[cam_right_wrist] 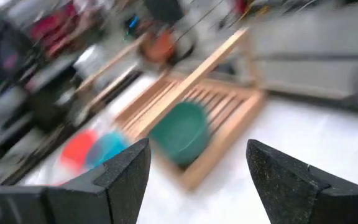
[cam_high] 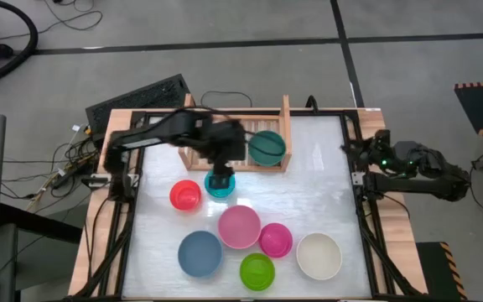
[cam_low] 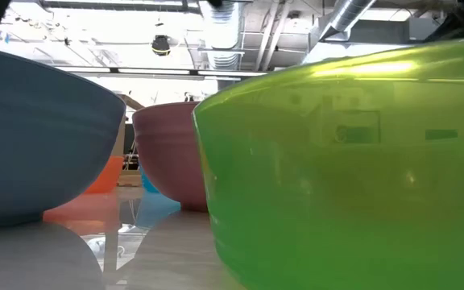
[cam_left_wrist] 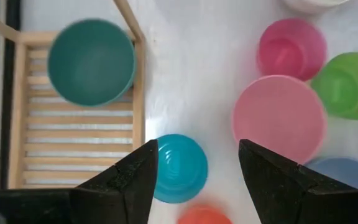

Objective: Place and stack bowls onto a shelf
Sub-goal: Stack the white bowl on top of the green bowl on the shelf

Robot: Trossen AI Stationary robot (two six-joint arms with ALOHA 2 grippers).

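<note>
Below left gripper (cam_left_wrist: 194, 171): teal bowl (cam_left_wrist: 178, 167), partly between spread, empty fingers
Shelf (cam_high: 193, 155): just beyond bowl
Nearer arm: left
Right gripper (cam_right_wrist: 197, 171): open, moving at table edge

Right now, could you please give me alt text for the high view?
The left gripper hangs open over a teal bowl in front of the wooden shelf, which holds a dark green bowl. Six more bowls sit nearer on the table; the right gripper is moving at its edge.

Teal bowl (cam_left_wrist: 176, 167) below open left pincer (cam_left_wrist: 197, 171), possibly untouched
</note>
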